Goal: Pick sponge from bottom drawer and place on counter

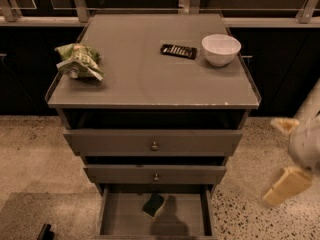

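The counter (150,81) carries a snack bag (79,61), black remote (178,51) and white bowl (221,49); the gripper (287,156) hangs low right.

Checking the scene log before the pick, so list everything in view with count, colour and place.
sponge: one, dark green over pale yellow, on the bottom drawer's floor
bottom drawer: one, grey-brown, pulled open
knobbed drawers: two, grey-brown, above it
counter: one, grey-brown, cabinet top
snack bag: one, green and white, counter left
black remote-like object: one, counter back, left of bowl
bowl: one, white, counter back right
floor: speckled beige
pincer: one, pale yellow fingers apart, right of the cabinet
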Controlling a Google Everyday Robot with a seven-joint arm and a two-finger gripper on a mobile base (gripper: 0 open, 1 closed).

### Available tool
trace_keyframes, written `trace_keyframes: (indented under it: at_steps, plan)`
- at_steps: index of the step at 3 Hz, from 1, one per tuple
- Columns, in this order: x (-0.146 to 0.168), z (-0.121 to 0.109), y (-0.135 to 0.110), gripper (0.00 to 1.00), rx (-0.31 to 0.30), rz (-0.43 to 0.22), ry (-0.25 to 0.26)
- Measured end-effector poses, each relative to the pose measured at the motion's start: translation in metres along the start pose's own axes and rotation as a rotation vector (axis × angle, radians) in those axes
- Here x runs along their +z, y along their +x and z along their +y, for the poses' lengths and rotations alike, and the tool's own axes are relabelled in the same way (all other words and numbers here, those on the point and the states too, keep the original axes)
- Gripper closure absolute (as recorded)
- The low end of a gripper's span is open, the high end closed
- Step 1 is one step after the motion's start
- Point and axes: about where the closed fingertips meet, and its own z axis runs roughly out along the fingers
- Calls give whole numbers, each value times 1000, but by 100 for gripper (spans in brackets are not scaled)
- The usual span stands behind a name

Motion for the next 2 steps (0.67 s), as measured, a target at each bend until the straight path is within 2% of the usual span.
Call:
trace_keyframes:
  at_steps: [1, 2]
  plan:
    - [62, 20, 40, 0, 81, -53, -8]
    - [66, 2, 40, 0, 89, -70, 61]
